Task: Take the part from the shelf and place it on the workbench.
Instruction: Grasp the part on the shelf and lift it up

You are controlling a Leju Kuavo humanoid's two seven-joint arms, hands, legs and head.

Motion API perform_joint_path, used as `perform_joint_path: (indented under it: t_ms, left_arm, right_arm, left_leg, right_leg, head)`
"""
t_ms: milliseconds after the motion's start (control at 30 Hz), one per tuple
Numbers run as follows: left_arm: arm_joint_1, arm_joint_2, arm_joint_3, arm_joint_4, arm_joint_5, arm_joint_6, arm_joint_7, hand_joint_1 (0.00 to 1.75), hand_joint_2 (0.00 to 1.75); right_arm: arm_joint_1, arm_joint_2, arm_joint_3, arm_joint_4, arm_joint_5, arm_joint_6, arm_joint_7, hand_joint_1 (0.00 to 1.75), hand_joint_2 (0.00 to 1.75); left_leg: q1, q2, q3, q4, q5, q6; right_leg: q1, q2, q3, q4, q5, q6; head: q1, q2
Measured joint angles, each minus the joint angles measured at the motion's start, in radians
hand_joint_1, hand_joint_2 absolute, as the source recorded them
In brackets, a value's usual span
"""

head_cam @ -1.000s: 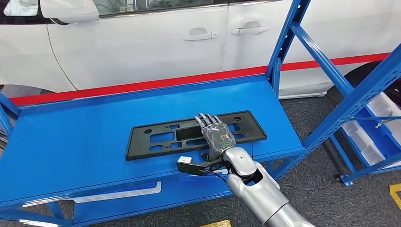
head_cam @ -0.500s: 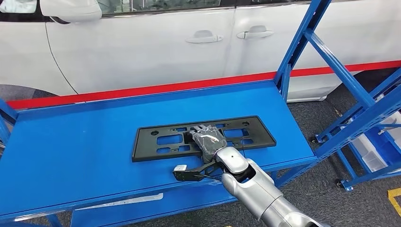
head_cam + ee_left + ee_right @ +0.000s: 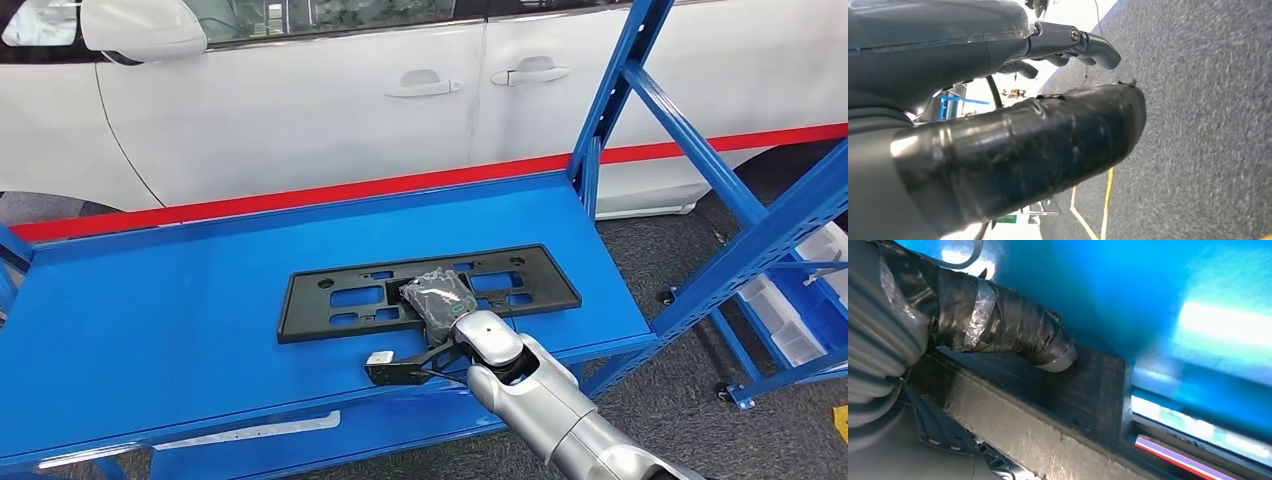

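The right hand (image 3: 437,298) rests curled on the middle of the black part (image 3: 350,300), flat on the blue shelf (image 3: 150,320) beside a white car (image 3: 300,110).

Right robot hand (image 3: 437,298) fingers possibly under part (image 3: 340,300)

White car (image 3: 300,100) behind — red stripe (image 3: 300,196) along sill; grey carpet floor (image 3: 660,400).

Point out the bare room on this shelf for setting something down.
Free: the blue shelf left of the black part, and the strip between the part and the red back edge. Crowded: the front middle, where the right hand rests on the part.
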Motion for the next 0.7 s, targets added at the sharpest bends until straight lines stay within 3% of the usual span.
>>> perform_joint_path:
  t_ms: [33, 233, 500, 700]
  left_arm:
    - [0.0, 0.0, 0.0, 0.0, 0.002, 0.0, -0.005, 0.0, 1.75]
    - [0.001, -0.009, 0.001, -0.022, 0.015, -0.008, -0.016, 0.0, 1.75]
    - [0.006, -0.037, 0.001, -0.094, 0.002, -0.014, 0.005, 0.0, 1.75]
    - [0.014, -0.062, 0.001, -0.157, -0.004, -0.054, 0.014, 0.0, 1.75]
  right_arm:
    - [0.002, -0.003, 0.0, -0.005, -0.004, -0.004, 0.001, 1.75, 1.75]
    - [0.034, -0.044, 0.0, -0.092, -0.054, -0.038, -0.016, 1.75, 1.75]
    - [0.11, -0.136, -0.016, -0.348, -0.142, -0.052, -0.046, 1.75, 1.75]
    - [0.178, -0.173, -0.096, -0.631, -0.148, -0.091, -0.034, 1.75, 1.75]
  left_leg:
    - [0.0, 0.0, 0.002, -0.001, 0.0, -0.001]
    - [0.001, 0.0, 0.003, -0.003, -0.001, -0.007]
    - [0.001, 0.001, 0.003, -0.003, -0.004, -0.01]
    - [0.0, 0.001, 0.001, -0.003, -0.004, -0.01]
  right_leg:
    - [0.0, 0.0, 0.001, 0.0, -0.001, -0.001]
    - [0.001, 0.0, 0.002, 0.0, -0.003, -0.004]
    - [0.001, 0.002, 0.002, 0.0, -0.003, -0.004]
    - [0.0, 0.002, -0.001, 0.0, -0.003, -0.004]
  head:
    - [0.0, 0.0]
    - [0.0, 0.0]
    - [0.0, 0.0]
    - [0.0, 0.0]
